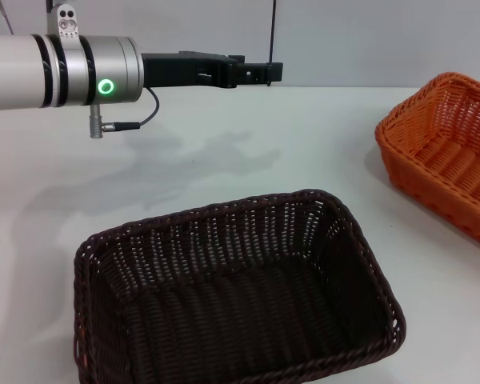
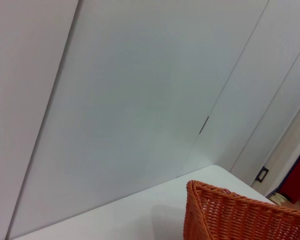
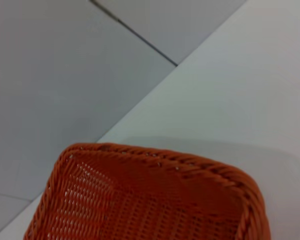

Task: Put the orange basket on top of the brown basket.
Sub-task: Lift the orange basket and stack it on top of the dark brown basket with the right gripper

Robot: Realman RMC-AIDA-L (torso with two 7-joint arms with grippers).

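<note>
Baskets well apart: orange basket (image 1: 448,152) at counter (image 1: 248,152) right edge, brown basket (image 1: 240,296) at near edge. Left hand (image 1: 260,74) hovering high over far side, fingers' state unclear. Right hand unseen. Risk: one-sided rim grip tilts orange basket, landing skewed.

Orange basket (image 1: 446,152) cut off by right edge, head view; only one corner visible in left wrist view, two in right wrist view. Brown basket (image 1: 232,296) near rim cropped at bottom edge. Left gripper (image 1: 260,74) finger state indiscernible.

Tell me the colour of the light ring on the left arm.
Green, on the left arm's light ring; head view.
</note>
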